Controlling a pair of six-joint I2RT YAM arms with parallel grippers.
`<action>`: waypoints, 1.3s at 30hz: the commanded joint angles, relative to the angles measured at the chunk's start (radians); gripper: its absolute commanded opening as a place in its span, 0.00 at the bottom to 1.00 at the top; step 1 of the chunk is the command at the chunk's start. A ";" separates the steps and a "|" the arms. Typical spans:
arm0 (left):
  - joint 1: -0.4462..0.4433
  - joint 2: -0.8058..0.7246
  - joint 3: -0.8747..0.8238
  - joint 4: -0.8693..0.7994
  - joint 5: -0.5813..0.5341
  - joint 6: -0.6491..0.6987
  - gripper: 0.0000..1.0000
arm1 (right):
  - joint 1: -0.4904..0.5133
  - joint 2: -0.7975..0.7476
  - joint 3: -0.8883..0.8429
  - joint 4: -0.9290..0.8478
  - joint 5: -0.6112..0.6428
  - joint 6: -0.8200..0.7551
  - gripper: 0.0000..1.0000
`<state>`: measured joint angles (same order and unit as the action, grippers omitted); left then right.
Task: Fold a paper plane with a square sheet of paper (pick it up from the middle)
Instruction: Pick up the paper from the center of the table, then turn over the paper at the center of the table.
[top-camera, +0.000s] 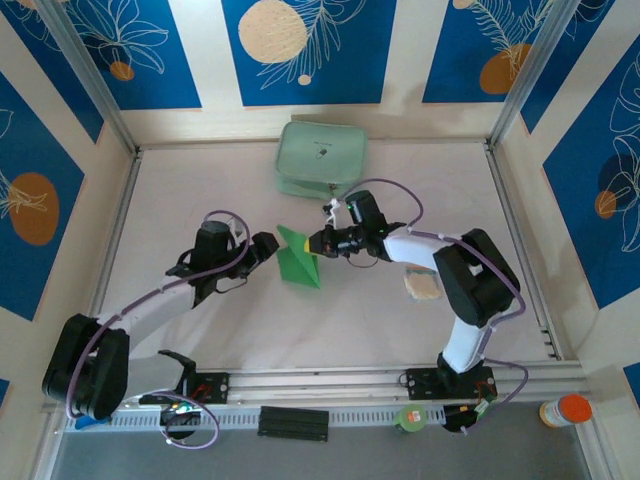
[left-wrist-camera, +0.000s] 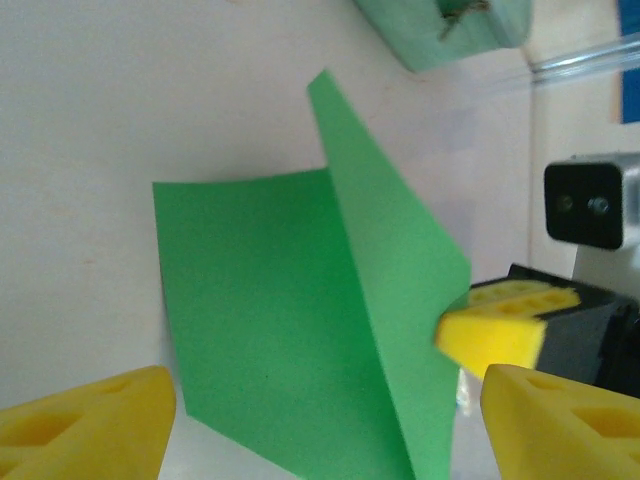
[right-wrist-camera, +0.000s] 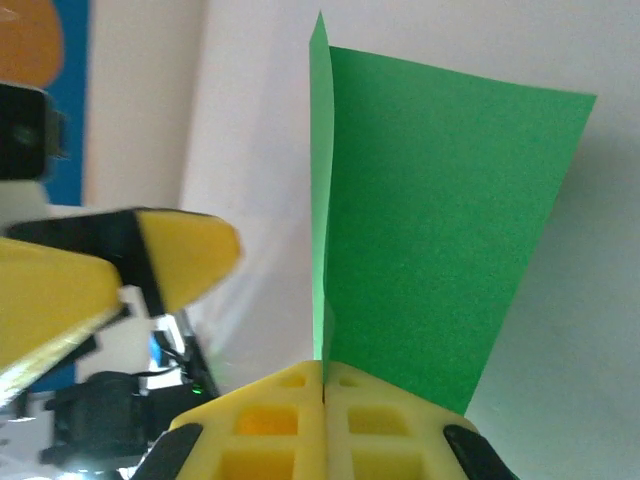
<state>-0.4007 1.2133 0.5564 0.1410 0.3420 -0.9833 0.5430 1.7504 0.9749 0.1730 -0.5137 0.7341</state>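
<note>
Looks like the first centre fold to me: the square sheet of paper (top-camera: 298, 262) sits mid-frame in the top view, bent into a V, held above the counter with one flap lower and the other standing up. The right tool (top-camera: 318, 243) is pinched together on the raised flap's edge, while the left tool (top-camera: 268, 248) hangs apart just left of the sheet, touching nothing. Both arms reach above the counter toward the middle, tools facing each other, and I'd guess that flap needs laying over and pressing flat next.
</note>
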 joint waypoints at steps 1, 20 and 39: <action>-0.036 -0.016 -0.011 0.112 0.086 -0.009 0.81 | -0.010 -0.050 -0.029 0.110 -0.096 0.103 0.04; -0.122 0.119 0.044 0.449 0.216 -0.070 0.43 | -0.034 -0.097 -0.065 0.282 -0.206 0.302 0.04; -0.121 0.120 0.027 0.499 0.196 -0.069 0.13 | -0.056 -0.089 -0.096 0.359 -0.227 0.378 0.12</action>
<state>-0.5156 1.3304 0.5770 0.6056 0.5385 -1.0660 0.4950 1.6718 0.9005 0.5179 -0.7158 1.0996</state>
